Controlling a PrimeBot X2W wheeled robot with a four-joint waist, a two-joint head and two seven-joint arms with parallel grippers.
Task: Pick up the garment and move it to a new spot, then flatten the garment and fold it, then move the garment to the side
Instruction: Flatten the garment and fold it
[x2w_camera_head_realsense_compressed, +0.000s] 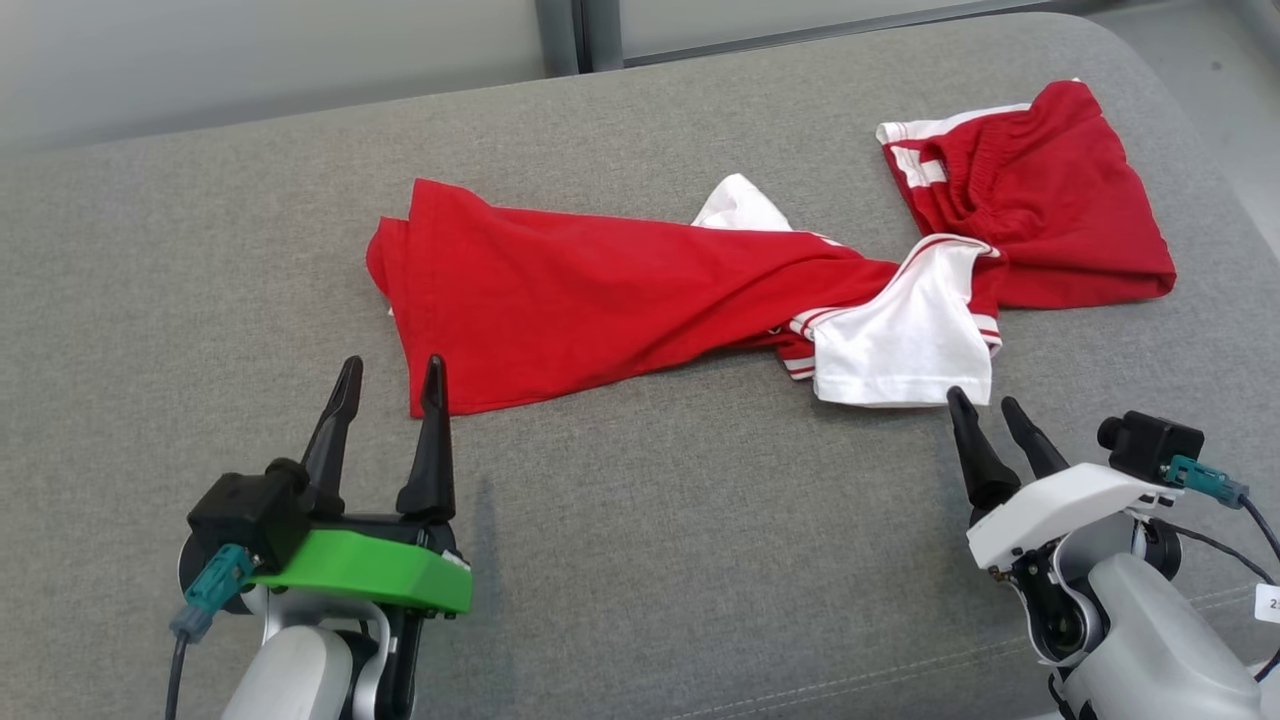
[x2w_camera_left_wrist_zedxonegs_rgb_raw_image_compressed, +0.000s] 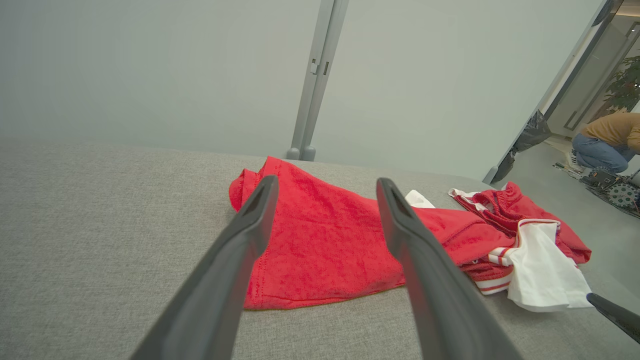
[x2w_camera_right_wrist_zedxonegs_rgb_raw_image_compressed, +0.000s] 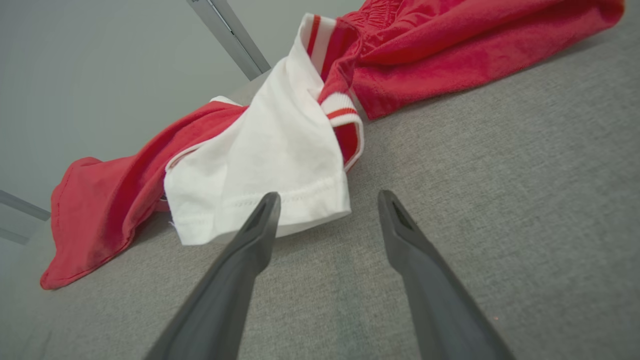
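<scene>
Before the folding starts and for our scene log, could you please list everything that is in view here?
Red fabric T-shirt with white sleeves: one, red and white, twisted across the middle of the cushion.
Red shorts with white side stripes: one, red and white, far right of the cushion, meeting the T-shirt's sleeve end.
Grey woven fabric cushion: one, grey, under both garments.
Grey metal post: one, grey, by the pale wall behind.
Crouching person in a tan top: one, far background.
Left gripper: one, dark fingers, green mount, open, at the T-shirt's hem corner.
Right gripper: one, dark fingers, white mount, open, beside the white sleeve.
</scene>
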